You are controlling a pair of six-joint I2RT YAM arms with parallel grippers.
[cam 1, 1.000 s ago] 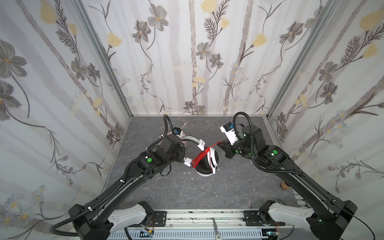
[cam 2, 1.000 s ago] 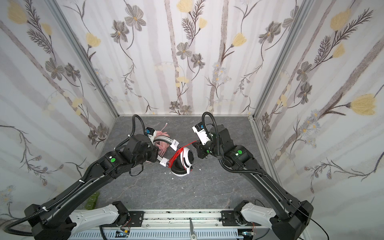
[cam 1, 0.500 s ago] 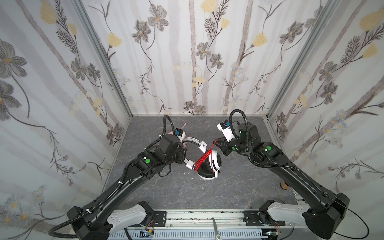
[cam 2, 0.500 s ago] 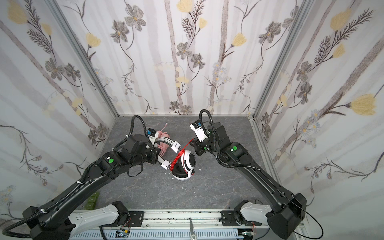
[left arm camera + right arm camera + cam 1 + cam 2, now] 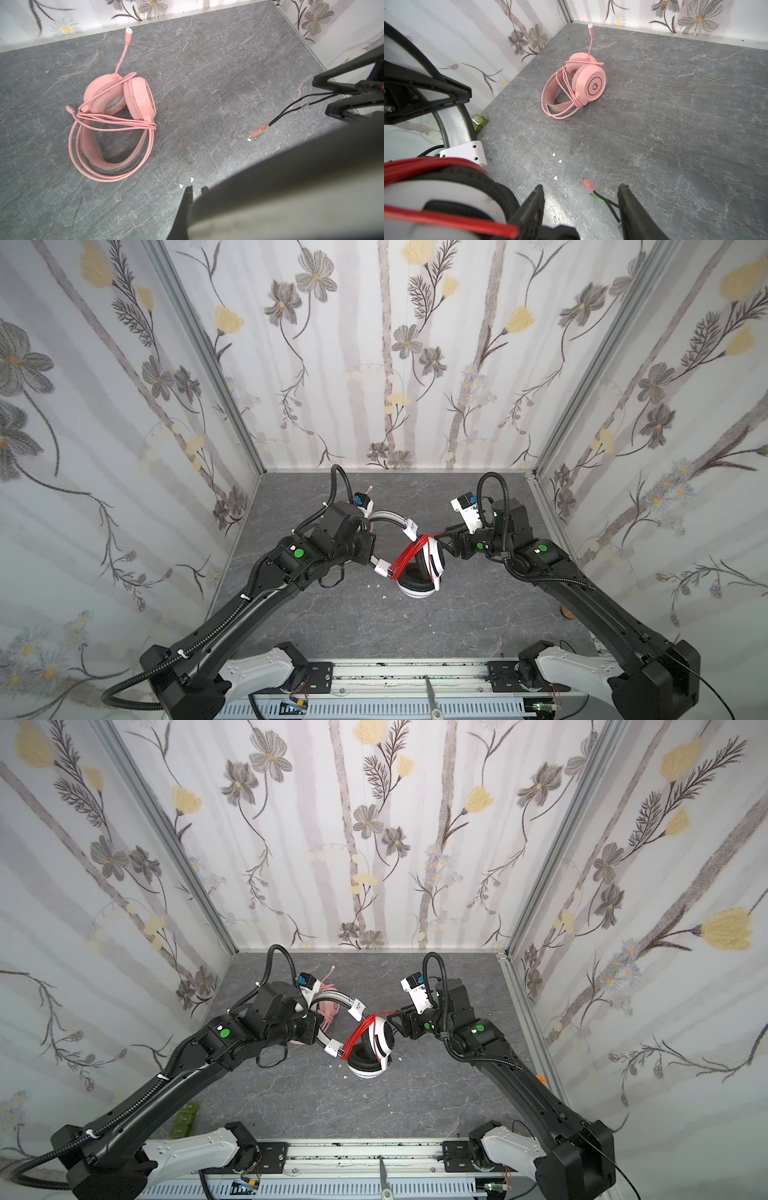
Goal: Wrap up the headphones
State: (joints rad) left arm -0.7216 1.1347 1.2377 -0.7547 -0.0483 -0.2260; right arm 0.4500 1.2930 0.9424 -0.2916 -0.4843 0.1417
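Note:
The white-and-black headset hangs above the floor's middle, with its red cord wound in several turns across headband and ear cup. My left gripper is shut on its grey headband. My right gripper stands open beside the ear cup. The cord's black end with pink and green plugs dangles between its fingers, close to one finger. The pink headset lies on the floor behind, with its cord looped around it.
Floral walls close the grey floor on three sides. A green object sits by the left wall. Small white crumbs dot the floor under the headset. A small brown item lies at the right wall.
The right gripper's jaws have gone from shut to open, and the cord's plug end now hangs loose between them. The left gripper keeps its hold on the headband.

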